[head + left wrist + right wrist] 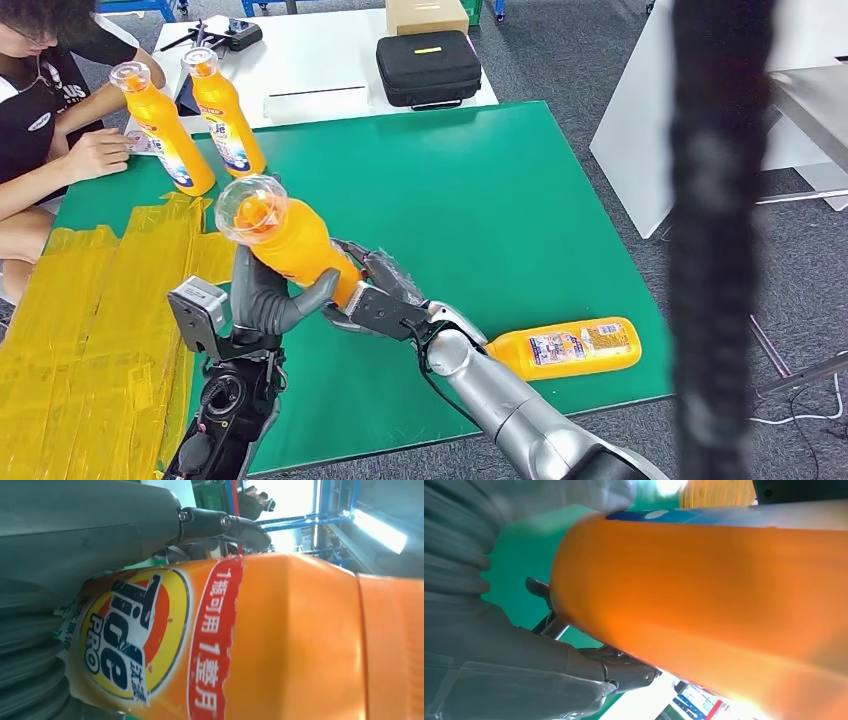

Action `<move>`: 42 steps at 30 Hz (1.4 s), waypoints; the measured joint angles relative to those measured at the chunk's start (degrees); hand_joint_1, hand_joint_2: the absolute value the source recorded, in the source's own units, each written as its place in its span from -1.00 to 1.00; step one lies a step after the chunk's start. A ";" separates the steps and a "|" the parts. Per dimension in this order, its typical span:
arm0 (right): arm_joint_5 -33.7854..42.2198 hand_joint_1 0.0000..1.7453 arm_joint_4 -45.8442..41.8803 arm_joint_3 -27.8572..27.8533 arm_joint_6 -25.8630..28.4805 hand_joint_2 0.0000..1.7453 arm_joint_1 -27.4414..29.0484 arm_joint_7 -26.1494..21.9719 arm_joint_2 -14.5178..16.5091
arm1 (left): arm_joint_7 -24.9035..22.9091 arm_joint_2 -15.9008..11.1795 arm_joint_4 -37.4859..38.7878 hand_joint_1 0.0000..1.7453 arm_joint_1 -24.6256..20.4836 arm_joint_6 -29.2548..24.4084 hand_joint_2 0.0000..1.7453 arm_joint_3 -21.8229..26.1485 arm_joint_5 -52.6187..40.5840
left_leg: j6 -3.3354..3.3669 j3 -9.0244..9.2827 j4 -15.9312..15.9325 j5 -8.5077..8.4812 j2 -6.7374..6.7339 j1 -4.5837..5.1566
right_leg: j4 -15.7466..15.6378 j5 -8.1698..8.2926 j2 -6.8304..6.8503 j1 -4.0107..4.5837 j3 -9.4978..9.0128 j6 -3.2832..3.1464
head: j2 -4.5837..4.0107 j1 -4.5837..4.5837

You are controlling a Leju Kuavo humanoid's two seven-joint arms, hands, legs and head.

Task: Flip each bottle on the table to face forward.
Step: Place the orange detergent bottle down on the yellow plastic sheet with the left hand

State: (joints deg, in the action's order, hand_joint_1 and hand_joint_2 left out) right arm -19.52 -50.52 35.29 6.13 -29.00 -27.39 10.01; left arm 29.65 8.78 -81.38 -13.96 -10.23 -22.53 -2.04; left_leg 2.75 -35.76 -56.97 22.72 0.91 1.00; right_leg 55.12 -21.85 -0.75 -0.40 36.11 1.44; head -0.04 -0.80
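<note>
A person (45, 110) sits at the green table's (500, 200) far left corner, just beside two upright orange bottles (195, 115). Yellow tape (90, 330) covers the table's left side; a black case (428, 67) rests on a white table behind. Another bottle (570, 347) lies flat near the front edge. The held bottle (290, 240), tilted above the table, reads "Tide PRO" in the left wrist view. The left hand (265, 295) and right hand (375, 295) both grasp its lower body, fingers wrapped around it.
</note>
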 joint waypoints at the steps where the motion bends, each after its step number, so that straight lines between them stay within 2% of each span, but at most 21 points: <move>1: 0.01 1.00 -0.02 0.02 0.10 1.00 0.00 0.00 0.00 | 0.31 0.02 -0.02 1.00 0.04 -0.10 1.00 0.12 0.53 | 0.00 0.00 0.00 0.00 0.00 0.00 | 0.00 0.00 0.00 0.00 0.00 0.00 | 0.00 -0.01; 23: 0.89 1.00 -8.09 -0.30 3.28 1.00 3.09 -0.38 -2.56 | 1.05 1.13 -1.39 1.00 0.09 -1.47 1.00 2.07 1.68 | 0.00 0.00 0.00 0.00 0.01 0.00 | 0.00 0.00 0.01 0.00 0.00 0.00 | 0.00 -0.01; 24: 0.86 0.89 -9.25 -0.56 3.61 1.00 3.47 -0.11 -2.84 | 0.91 1.13 -1.62 1.00 0.06 -1.77 1.00 2.24 1.39 | 0.00 -0.01 0.00 0.00 0.01 0.00 | 0.00 0.00 0.01 0.00 0.00 0.00 | 0.00 -0.01; 27: 0.55 -0.59 -14.13 -1.63 4.14 1.00 5.21 1.13 -4.11 | 0.14 1.10 -2.51 1.00 -0.09 -3.05 1.00 3.21 0.19 | 0.00 -0.01 0.00 0.00 0.01 0.00 | 0.00 0.00 0.01 0.00 0.00 0.00 | 0.00 0.01; 28: 0.39 -0.98 -16.36 -2.14 4.36 1.00 6.14 1.34 -4.64 | -0.17 1.02 -2.74 1.00 -0.13 -3.84 1.00 3.94 -0.40 | -0.01 -0.01 0.00 0.01 0.00 0.00 | 0.00 0.00 0.00 0.00 0.00 0.00 | 0.00 0.03; 29: 0.23 -1.00 -18.66 -2.67 4.64 1.00 7.14 1.46 -5.15 | -0.43 0.83 -2.91 1.00 -0.09 -4.75 1.00 4.86 -1.04 | -0.02 0.00 0.00 0.03 -0.03 0.00 | 0.00 0.00 -0.02 0.00 0.01 0.00 | 0.00 0.01; 33: -0.16 -1.00 -26.84 -4.90 5.94 -1.00 11.60 1.72 -7.17 | -0.32 -0.33 -2.96 1.00 -0.04 -11.06 1.00 8.82 -7.23 | -0.04 -0.03 0.00 0.03 -0.02 -0.01 | -0.01 -0.03 0.03 0.01 0.09 -0.02 | 0.00 -0.01; 35: -0.60 -1.00 -30.41 -5.91 6.79 -1.00 13.70 2.08 -8.27 | -0.50 -0.65 -2.96 1.00 -0.36 -13.24 1.00 10.19 -9.74 | -0.03 -0.07 0.00 0.01 0.09 -0.01 | -0.01 -0.04 0.10 0.01 0.08 -0.03 | 0.00 0.01; 39: -0.98 -1.00 -36.62 -8.69 6.92 1.00 17.66 3.67 -10.03 | -0.94 -1.29 -2.96 1.00 -1.19 -15.09 1.00 13.59 -10.09 | -0.02 -0.08 0.00 0.02 0.00 -0.01 | -0.01 -0.03 0.09 0.00 0.08 -0.02 | 0.00 0.01; 42: 0.30 -1.00 -40.24 -11.19 4.26 1.00 20.63 6.30 -10.85 | -0.48 -1.81 -2.94 1.00 -1.40 -18.96 1.00 16.18 -13.30 | -0.02 -0.08 0.00 0.02 0.02 0.00 | -0.01 -0.03 0.09 0.00 0.09 -0.02 | 0.00 0.00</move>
State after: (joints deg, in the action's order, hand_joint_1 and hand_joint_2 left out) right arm -19.22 -90.75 24.11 10.39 -8.37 -21.09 -0.84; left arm 29.17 6.97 -84.32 -15.36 -29.19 -6.35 -15.34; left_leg 2.73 -35.84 -56.97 22.75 0.93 1.00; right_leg 55.11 -21.89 -0.65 -0.40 36.20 1.41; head -0.04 -0.80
